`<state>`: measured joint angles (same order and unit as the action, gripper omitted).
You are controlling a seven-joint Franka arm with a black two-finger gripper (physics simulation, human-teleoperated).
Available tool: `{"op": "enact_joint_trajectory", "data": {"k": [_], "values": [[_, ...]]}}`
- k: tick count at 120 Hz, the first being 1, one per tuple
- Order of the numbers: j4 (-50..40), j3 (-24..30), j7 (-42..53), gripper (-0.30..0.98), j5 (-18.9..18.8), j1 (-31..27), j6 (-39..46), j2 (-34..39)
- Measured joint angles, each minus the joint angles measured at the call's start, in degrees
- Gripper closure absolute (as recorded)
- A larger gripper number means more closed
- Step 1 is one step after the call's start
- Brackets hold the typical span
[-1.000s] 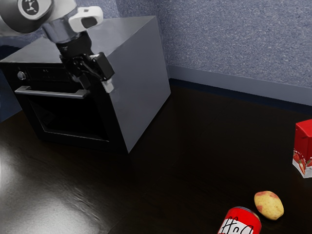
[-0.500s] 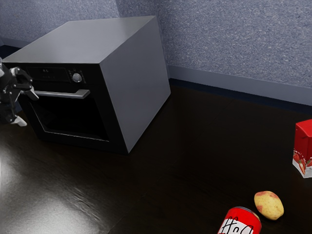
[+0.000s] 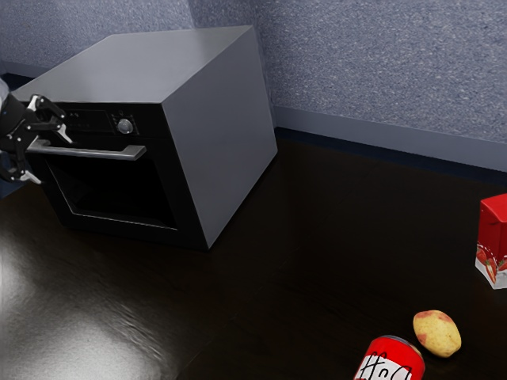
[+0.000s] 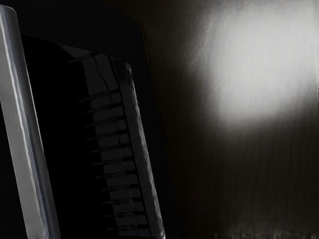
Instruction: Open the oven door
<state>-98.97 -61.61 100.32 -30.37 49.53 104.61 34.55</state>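
Note:
My gripper (image 3: pixel 50 157) stands open at the exterior view's left edge, in front of the oven handle's left end. One finger shows above the bar's line and the other below it; no contact can be made out. The silver handle (image 3: pixel 99 153) runs across the top of the oven door (image 3: pixel 169 202), which is shut. In the wrist view the handle (image 4: pixel 22 129) is a pale bar, and beside it the dark door window (image 4: pixel 107 144) shows rack-like lines inside.
The grey oven body (image 3: pixel 222 134) stands near the wall, with a knob (image 3: pixel 124 126) above the handle. Far off on the dark table (image 3: pixel 317 261) are a red can (image 3: pixel 390 360), a potato (image 3: pixel 436 333) and a red and white carton (image 3: pixel 493 237).
From the oven's front right corner, my gripper has swung to the exterior view's left, then risen slightly to the handle's height. Oven and door have not moved.

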Motion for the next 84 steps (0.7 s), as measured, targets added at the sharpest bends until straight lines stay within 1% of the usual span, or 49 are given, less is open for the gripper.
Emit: {"op": "enact_joint_trajectory", "data": {"k": [16, 26, 52, 63, 77, 84], "values": [[1.42, -3.34, 4.27, 0.00, -0.15, 4.16, 0.28, 0.00], [2.39, -4.19, 5.63, 0.00, -0.20, 5.23, 0.38, -0.04], [3.66, -7.52, 5.61, 0.00, -0.12, 6.49, 0.52, 0.00], [5.21, -10.19, 5.46, 0.00, -0.15, 9.85, 0.54, 0.01], [5.94, -11.07, 5.32, 0.00, -0.21, 11.06, 0.56, 0.01], [6.02, -12.61, 5.26, 0.00, -0.20, 12.33, 0.57, 0.02]]}}
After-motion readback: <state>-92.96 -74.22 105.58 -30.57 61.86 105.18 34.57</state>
